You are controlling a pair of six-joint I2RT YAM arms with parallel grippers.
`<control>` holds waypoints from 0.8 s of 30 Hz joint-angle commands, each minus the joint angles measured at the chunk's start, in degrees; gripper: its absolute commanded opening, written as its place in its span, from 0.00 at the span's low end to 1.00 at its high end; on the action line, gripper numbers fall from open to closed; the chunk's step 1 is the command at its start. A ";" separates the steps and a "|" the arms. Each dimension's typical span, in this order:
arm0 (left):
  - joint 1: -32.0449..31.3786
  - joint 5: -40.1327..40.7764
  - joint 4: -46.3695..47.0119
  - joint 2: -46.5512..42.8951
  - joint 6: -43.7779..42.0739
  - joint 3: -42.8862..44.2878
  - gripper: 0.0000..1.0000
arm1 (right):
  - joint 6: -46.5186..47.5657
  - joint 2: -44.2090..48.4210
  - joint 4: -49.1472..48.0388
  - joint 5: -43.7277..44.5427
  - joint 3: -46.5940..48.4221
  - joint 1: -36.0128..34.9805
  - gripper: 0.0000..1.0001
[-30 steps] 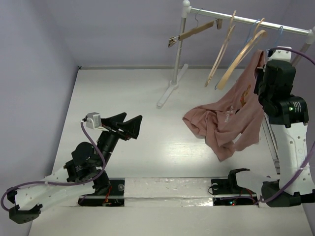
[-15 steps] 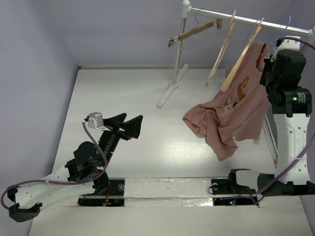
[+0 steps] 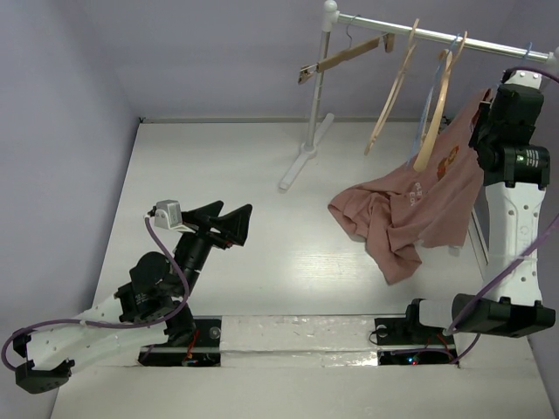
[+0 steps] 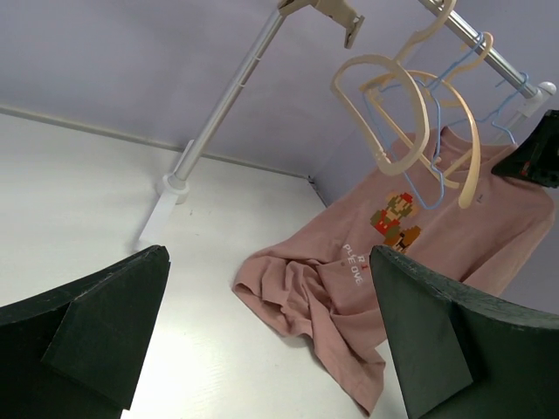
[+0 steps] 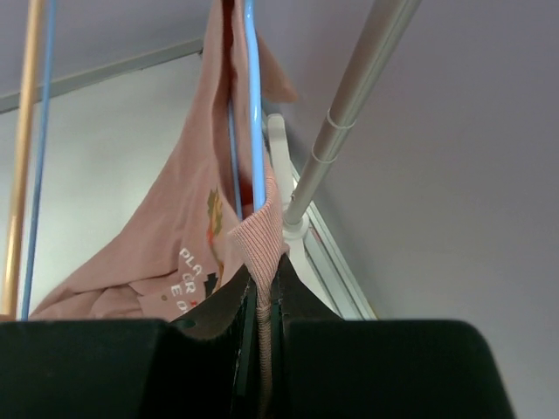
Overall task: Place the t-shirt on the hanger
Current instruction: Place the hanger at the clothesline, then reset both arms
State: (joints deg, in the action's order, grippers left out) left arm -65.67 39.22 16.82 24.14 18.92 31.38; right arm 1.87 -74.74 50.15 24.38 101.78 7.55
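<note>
The pink t-shirt [image 3: 419,209] hangs by its collar from my right gripper [image 3: 486,98], high at the back right under the rail; its lower part lies bunched on the table. In the right wrist view the gripper [image 5: 265,279] is shut on the ribbed collar of the t-shirt [image 5: 175,227]. The light-blue wire hanger [image 5: 253,105] runs down into the neck opening just above the fingers, and its hook [image 3: 527,49] shows beside the rail. My left gripper [image 3: 232,218] stands open high at the front left, far from the t-shirt [image 4: 393,262], with nothing between its fingers [image 4: 96,332].
A white rack post [image 3: 316,87] on a foot [image 3: 301,157] carries a rail [image 3: 437,37]. Wooden hangers [image 3: 397,87] and another blue wire hanger [image 3: 454,42] hang on it, close to the left of the raised shirt. Purple walls close in at the back and sides.
My right arm has moved a little to the right, pulling the shirt collar along at about the same height. The left arm has not moved.
</note>
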 commanded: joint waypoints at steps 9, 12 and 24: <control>-0.34 0.33 1.73 -1.29 -0.72 0.44 0.98 | -5.21 7.32 -11.92 -2.06 -12.39 1.06 0.00; -0.34 0.33 1.90 -1.64 -0.72 0.35 0.98 | -6.34 8.11 -10.35 -0.66 -12.39 1.06 0.23; -0.34 3.66 1.64 0.73 -1.87 0.88 0.99 | -16.17 24.53 -7.17 -8.19 -12.47 1.06 1.00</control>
State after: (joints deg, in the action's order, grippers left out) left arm -65.67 40.80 16.86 23.83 18.37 31.38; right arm -8.91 -57.06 43.35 21.39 89.06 8.25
